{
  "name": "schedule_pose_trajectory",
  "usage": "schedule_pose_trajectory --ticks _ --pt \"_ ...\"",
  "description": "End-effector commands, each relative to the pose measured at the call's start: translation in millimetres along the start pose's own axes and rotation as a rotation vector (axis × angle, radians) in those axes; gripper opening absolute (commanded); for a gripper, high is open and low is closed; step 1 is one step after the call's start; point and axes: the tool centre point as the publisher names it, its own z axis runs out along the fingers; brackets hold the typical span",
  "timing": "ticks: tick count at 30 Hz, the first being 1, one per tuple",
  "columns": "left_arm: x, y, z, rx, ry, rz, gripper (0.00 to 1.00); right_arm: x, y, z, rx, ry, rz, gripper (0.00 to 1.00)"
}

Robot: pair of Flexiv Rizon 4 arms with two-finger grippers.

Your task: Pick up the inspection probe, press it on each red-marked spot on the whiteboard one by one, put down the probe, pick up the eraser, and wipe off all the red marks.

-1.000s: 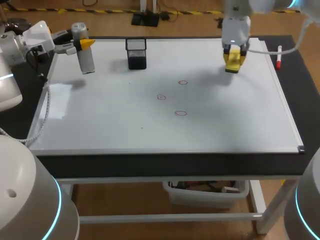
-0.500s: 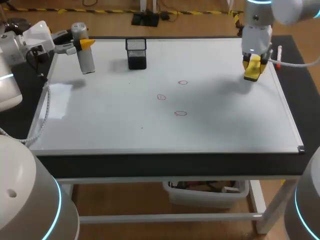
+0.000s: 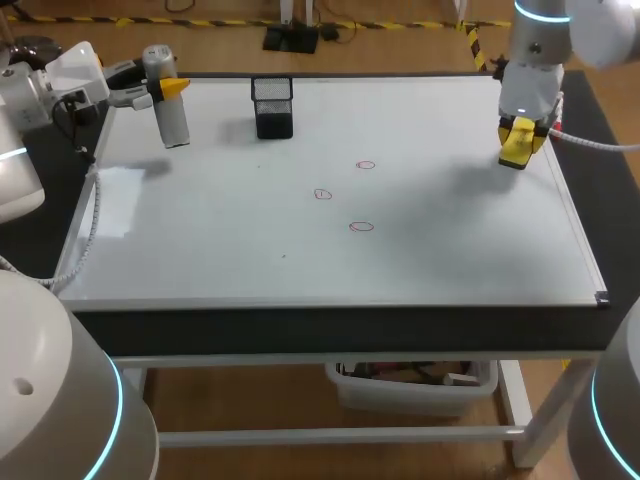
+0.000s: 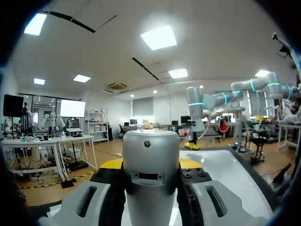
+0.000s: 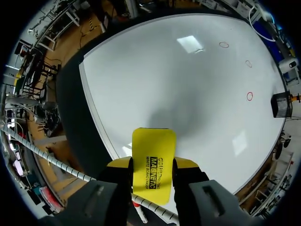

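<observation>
Gripping grey cylindrical probe (image 4: 150, 174) upright in left jaws, flat yellow eraser (image 5: 153, 162) in right jaws, near metal-framed whiteboard (image 3: 300, 265) edge.

Black mesh cup (image 3: 273, 107) — upright, toward the table (image 3: 340, 328)'s far edge.

1. Head view: bright, even light falls from above. The whiteboard (image 3: 300, 260) carries a pale patch of glare near its left edge.
2. A broad, soft-edged shadow lies on the board just beside the eraser (image 3: 517, 143).
3. Right wrist view: two bright rectangular reflections sit on the board, and a diffuse grey shadow spreads ahead of the eraser (image 5: 153, 162).
4. Left wrist view: the probe (image 4: 150, 165) shows a dull sheen, top-lit.
5. The red marks (image 3: 362, 227) read faintly, possibly thinned by glare.
</observation>
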Motion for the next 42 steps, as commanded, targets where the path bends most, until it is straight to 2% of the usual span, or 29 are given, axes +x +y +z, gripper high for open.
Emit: schedule_pose_trajectory --ticks 1,6,7,28,35,38,42 --pt "1.2 -0.6 0.4 0.002 -0.005 0.003 0.0 -0.7 -6.6 -2.3 -0.019 0.006 0.001 0.0" --pt "1.2 -0.6 0.4 0.002 -0.005 0.003 0.0 -1.5 -11.4 -0.5 -0.037 0.01 0.015 0.0" --pt "1.2 -0.6 0.4 0.002 -0.005 0.003 0.0 -2.3 -11.5 -0.6 -0.041 -0.02 0.014 0.0" --pt "1.2 -0.6 0.4 0.002 -0.005 0.003 0.0 -2.3 -11.5 -0.6 -0.041 -0.02 0.014 0.0" --pt "55.1 -1.9 20.0 0.064 0.064 0.0 0.0 -2.3 -11.5 -0.6 -0.041 -0.02 0.014 0.0" --pt "81.6 2.2 34.3 0.054 0.125 -0.004 0.0 -2.3 -11.5 -0.6 -0.041 -0.02 0.014 0.0" --pt "113.6 6.4 53.3 0.086 0.195 -0.037 0.0 -2.3 -11.5 -0.6 -0.041 -0.02 0.014 0.0"
